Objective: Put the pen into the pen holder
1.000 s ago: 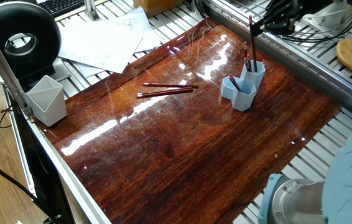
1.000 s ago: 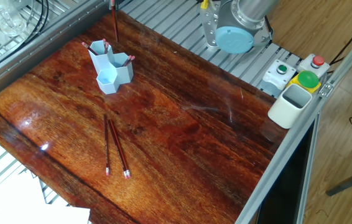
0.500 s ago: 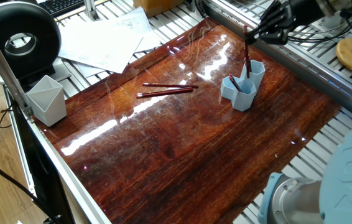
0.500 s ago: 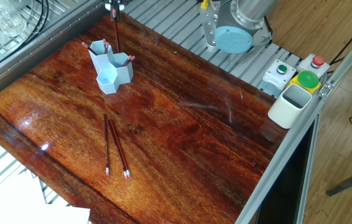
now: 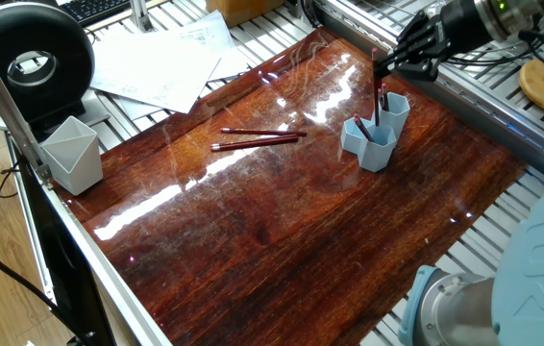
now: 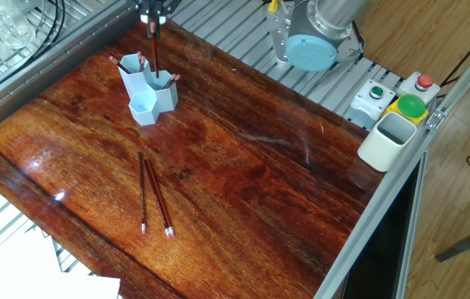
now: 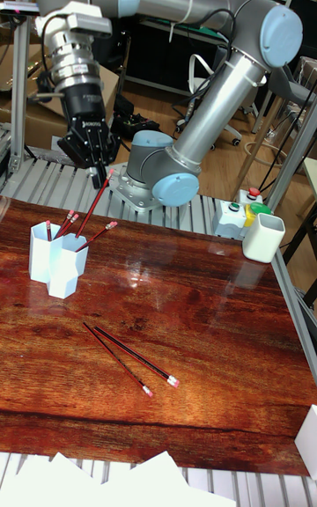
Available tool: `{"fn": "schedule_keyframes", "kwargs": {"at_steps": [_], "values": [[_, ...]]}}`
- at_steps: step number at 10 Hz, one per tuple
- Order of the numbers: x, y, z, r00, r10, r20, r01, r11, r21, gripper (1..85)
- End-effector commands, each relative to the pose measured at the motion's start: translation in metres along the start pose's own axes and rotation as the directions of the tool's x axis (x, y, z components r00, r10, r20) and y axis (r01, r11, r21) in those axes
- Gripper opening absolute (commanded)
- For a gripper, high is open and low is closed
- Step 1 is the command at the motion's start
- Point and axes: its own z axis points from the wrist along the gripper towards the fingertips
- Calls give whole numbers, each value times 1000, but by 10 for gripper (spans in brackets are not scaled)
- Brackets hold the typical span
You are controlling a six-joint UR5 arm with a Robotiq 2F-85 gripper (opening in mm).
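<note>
Light blue plastic pen holder of joined hexagonal tubes (image 7: pixel 53 256) sits at the bench's (image 7: pixel 202 357) far left, already holding several pens. Black two-finger gripper (image 7: pixel 95 174) hangs just above it, clamped on the top of a dark red pen (image 7: pixel 92 204), which is tilted with its tip in a tube mouth. Release only once the tip is well inside. Two more red pens (image 7: pixel 130 356) lie mid-bench.

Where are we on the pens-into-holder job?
Done: a few pens already stand in the pen holder. In hand: the gripper holds one pen, its lower end entering a tube, jaws not yet released. Left: two pens lying on the table.
</note>
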Motion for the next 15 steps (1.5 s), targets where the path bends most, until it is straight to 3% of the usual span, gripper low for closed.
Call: {"fn": "schedule_keyframes", "kwargs": {"at_steps": [1,13,15], "values": [[10,-6,12,1000,-21,22,20,1000,21,10],[37,-7,34,998,-24,59,23,1000,15,10],[55,-4,35,1000,-22,-12,22,1000,5,10]]}}
